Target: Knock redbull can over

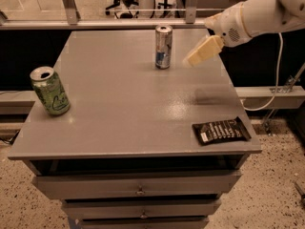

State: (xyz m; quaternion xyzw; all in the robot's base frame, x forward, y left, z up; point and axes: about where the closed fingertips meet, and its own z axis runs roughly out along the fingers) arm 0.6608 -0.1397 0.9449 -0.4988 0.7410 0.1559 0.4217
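The redbull can (163,47) is a slim silver can with blue panels. It stands upright at the far middle of the grey table (128,104). My gripper (189,61) hangs above the table just to the right of the can, about a can's width away, with its cream fingers (202,51) pointing down and left toward it. The white arm reaches in from the upper right. The gripper holds nothing.
A wider green can (50,90) stands upright near the table's left edge. A dark snack packet (221,130) lies flat at the front right corner. A metal rail runs behind the table. Drawers sit below the front edge.
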